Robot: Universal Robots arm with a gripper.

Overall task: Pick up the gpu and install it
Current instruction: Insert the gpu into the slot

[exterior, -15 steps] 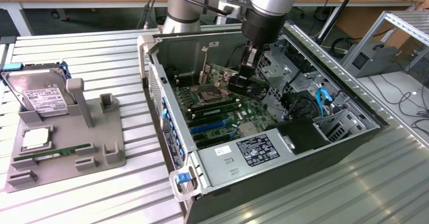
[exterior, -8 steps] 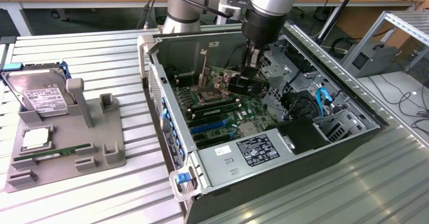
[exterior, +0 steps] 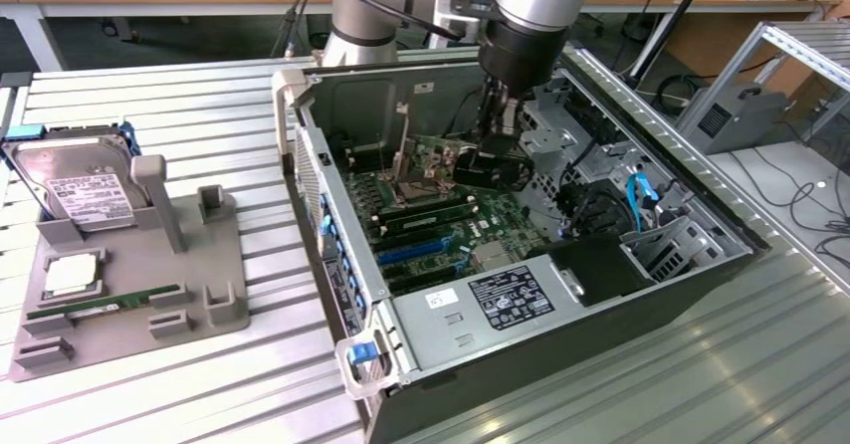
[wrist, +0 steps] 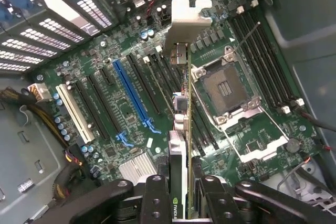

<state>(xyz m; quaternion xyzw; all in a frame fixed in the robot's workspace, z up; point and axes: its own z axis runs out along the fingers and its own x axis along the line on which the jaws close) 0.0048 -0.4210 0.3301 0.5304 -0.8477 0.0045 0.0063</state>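
Note:
The gpu [wrist: 188, 103] is seen edge-on in the wrist view as a thin green-edged card. Its silver bracket [wrist: 186, 19] is at the far end, towards the case's rear slot covers. My gripper [wrist: 186, 195] is shut on the card's near end, one finger [wrist: 157, 198] on each side. The card hangs over the motherboard, above the black slots between the blue slot [wrist: 134, 95] and the CPU socket [wrist: 226, 85]. In the exterior view my gripper [exterior: 499, 130] reaches down into the open computer case [exterior: 531, 295] with the gpu [exterior: 436, 153] under it. Whether the card touches a slot is not clear.
A grey holder tray [exterior: 199, 315] lies on the slatted table at the exterior view's left. It carries a silver hard drive [exterior: 87, 190] and a slim green memory stick [exterior: 126, 302]. Drive cages and cables [exterior: 624, 205] crowd the case's other side. A white slot [wrist: 76, 111] lies beyond the blue one.

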